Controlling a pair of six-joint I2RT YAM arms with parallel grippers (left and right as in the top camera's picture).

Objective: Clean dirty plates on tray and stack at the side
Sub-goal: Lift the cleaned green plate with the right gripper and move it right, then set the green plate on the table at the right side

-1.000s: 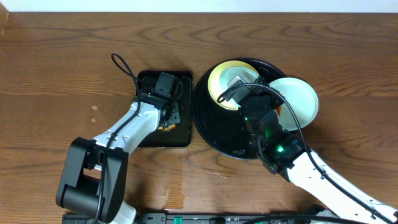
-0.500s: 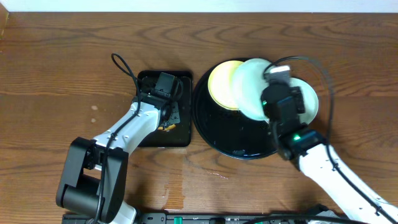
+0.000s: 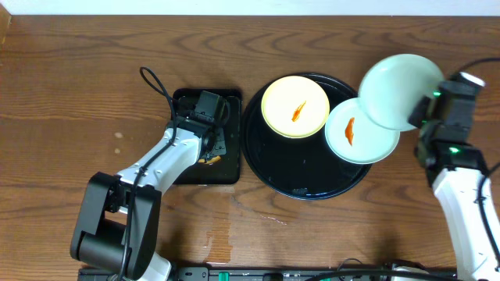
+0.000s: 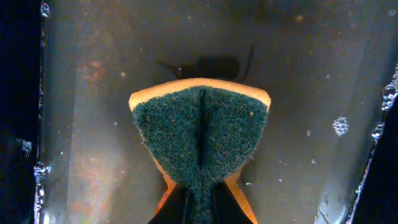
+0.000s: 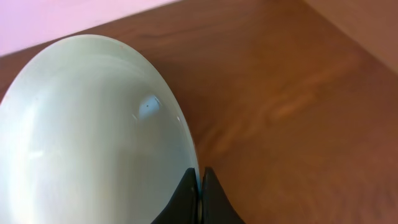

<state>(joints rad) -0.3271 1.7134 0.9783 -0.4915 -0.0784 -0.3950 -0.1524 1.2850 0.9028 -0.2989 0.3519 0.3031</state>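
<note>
Overhead: round black tray (image 3: pixel 273 165) sits mid-counter (image 3: pixel 78 70) w/ two plates on it. At the tray's top-centre lies the yellow plate (image 3: pixel 295 107), orange-red smear in its middle. At the tray's right side lies the smeared mint plate (image 3: pixel 361 134), overhanging the rim a bit. The third, the clean mint plate (image 3: pixel 398 91), is off the tray, beyond its upper-right rim, tilted and raised; its lower edge overlaps the smeared one in this view.

R gripper (image 5: pixel 200 182) has its fingers pinched thin on that plate's rim. R wrist view shows the face glossy, no sauce, bare wood behind it. L gripper (image 4: pixel 199 206) is over the small rectangular tray (image 3: pixel 187 173) just left of the round tray. Its fingers are clamped on a sponge (image 4: pixel 200 130), green scour side folded toward the cam, over a wet tray floor.

Progress, my read: approx a third done. One plate looks wiped and is on its way to the side, but isn't set down; no stack shows anywhere on the counter. Left to do: place it right of the tray, then scrub both smeared plates and stack them on top.
</note>
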